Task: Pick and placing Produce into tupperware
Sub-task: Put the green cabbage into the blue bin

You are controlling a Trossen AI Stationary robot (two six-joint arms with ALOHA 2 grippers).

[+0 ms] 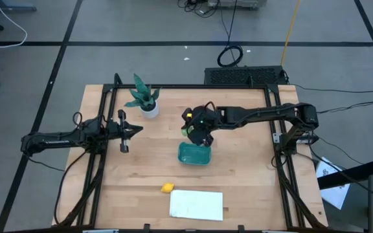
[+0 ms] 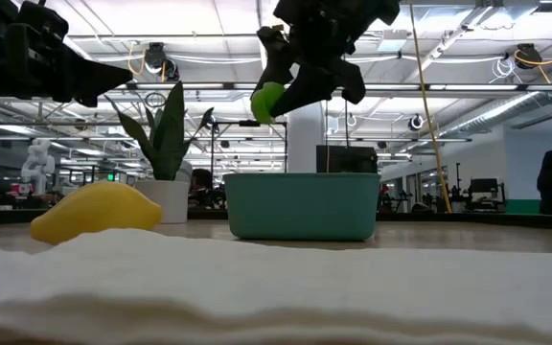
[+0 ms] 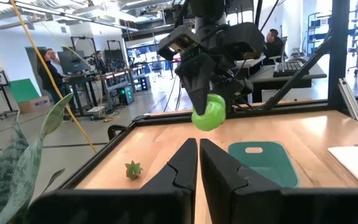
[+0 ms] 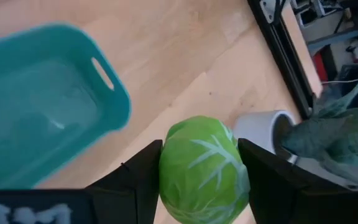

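My right gripper (image 4: 199, 148) is shut on a light green ball (image 4: 204, 171) with pale leaf veins. It holds the ball in the air above the table, by the far left end of the teal tupperware (image 1: 194, 155), which is seen side-on in the low view (image 2: 302, 204). A yellow lemon-like piece (image 1: 167, 188) lies on the wood near the front, left of a white sheet. At the table's left side my left gripper (image 3: 197, 158) is shut on nothing and points level toward the middle. My right gripper pinches the ball between its two fingers, one on each opposite side (image 4: 166, 168). The fingers (image 2: 310, 81) slant down from above. The ball (image 2: 268, 101) hangs at their ends, lifted clear of the table and higher than the tupperware's rim.
A potted green plant (image 1: 146, 98) in a white pot stands at the far left, close to the held ball. A flat white sheet (image 1: 196, 204) lies at the front edge. A small green leafy bit (image 3: 133, 168) lies on the wood. Black frame rails (image 1: 102, 149) run along both sides.
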